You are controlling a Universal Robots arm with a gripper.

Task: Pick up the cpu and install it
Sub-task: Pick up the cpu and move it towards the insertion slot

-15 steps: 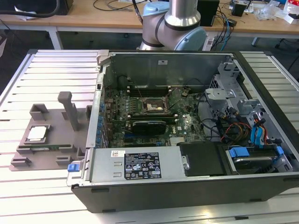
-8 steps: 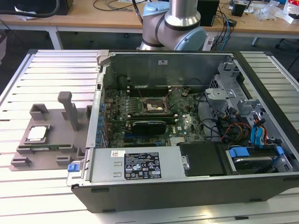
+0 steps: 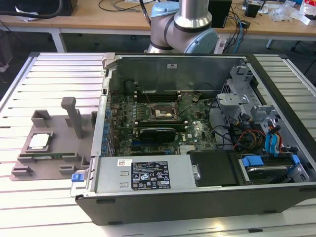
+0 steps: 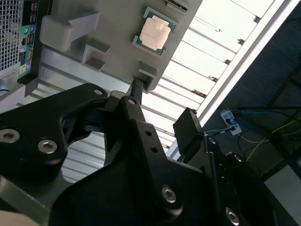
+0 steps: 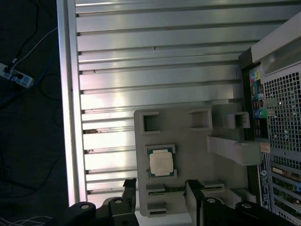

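Cpu rests in grey fixture near upright post and computer case; gripper part open, holding nothing.

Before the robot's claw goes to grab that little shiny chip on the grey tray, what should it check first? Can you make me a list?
1. Chip lies flat in its pocket on the grey tray: ok.
2. Nothing lies on top of the chip: ok.
3. Claw is open and empty: ok.
4. Claw is centred over the chip: cannot tell; in the first wrist view the chip sits just beyond the claw.
5. Socket inside the computer is open and ready: cannot tell.
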